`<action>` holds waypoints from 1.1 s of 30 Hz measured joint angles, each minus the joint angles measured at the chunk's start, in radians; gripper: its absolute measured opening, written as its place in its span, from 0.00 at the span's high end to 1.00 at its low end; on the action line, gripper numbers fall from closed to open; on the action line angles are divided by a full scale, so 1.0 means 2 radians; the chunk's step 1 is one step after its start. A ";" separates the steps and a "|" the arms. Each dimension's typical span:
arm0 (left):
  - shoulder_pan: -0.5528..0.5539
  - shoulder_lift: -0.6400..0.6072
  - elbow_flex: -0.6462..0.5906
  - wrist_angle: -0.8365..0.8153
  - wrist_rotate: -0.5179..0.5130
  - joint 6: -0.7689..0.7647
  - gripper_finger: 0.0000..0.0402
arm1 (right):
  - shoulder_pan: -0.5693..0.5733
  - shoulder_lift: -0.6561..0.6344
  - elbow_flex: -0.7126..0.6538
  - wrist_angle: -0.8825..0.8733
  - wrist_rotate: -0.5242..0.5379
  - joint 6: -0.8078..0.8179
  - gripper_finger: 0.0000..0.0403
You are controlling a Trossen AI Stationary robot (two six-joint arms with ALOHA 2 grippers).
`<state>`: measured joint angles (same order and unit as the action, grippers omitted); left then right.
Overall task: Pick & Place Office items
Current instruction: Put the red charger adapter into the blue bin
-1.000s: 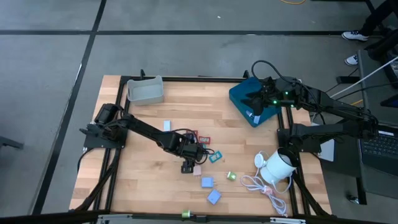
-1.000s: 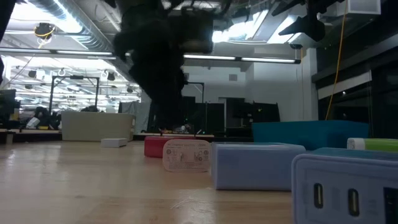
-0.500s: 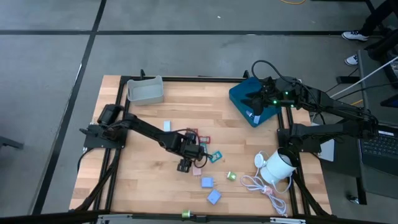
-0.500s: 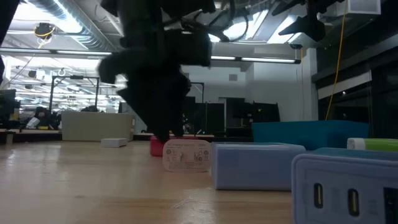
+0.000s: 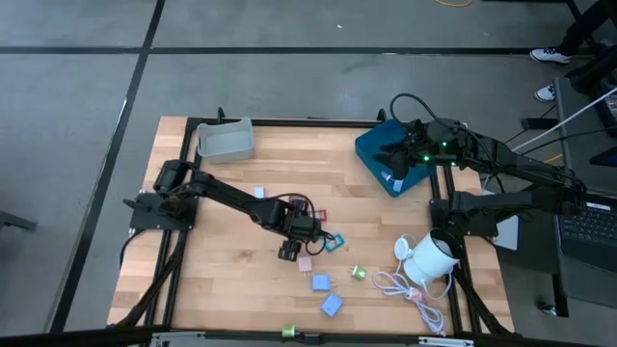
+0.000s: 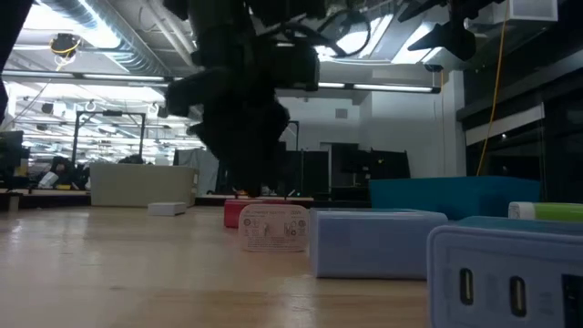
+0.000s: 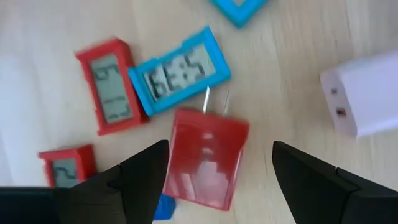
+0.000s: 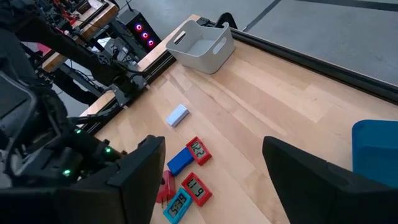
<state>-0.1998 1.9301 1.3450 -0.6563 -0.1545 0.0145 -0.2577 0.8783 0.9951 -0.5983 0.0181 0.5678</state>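
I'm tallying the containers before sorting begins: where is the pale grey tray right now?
In the high view, the pale grey tray sits at the table's far left corner, apart from the scattered pieces; the blue tray lies far right.

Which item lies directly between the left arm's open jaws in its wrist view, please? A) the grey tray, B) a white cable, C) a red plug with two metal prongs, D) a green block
C: the left wrist view shows the red plug, prongs toward a blue-framed clock, lying between the open jaws of the left gripper, not gripped.
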 joint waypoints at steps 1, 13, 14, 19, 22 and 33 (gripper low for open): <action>0.003 0.000 -0.003 0.002 0.003 0.005 0.30 | 0.000 0.000 0.000 0.000 0.000 0.000 0.31; 0.030 0.027 -0.008 0.010 0.046 0.042 0.30 | 0.000 0.000 0.000 0.000 -0.002 -0.006 0.31; 0.029 0.032 -0.008 0.012 0.051 0.042 0.30 | 0.000 0.000 0.000 0.000 -0.002 -0.006 0.31; 0.020 0.045 -0.006 0.013 0.052 0.025 0.31 | 0.000 0.000 0.000 0.000 -0.002 -0.007 0.31; 0.024 0.045 -0.006 0.015 0.055 -0.009 0.37 | 0.000 0.000 0.000 0.000 -0.002 -0.007 0.31; 0.105 -0.001 -0.007 0.171 0.162 -0.127 0.49 | -0.012 -0.001 0.000 0.109 0.020 -0.052 0.31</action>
<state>0.0097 1.9274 1.3315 -0.3141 0.1689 -0.2391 -0.2822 0.8770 0.9947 -0.3805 0.0584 0.4632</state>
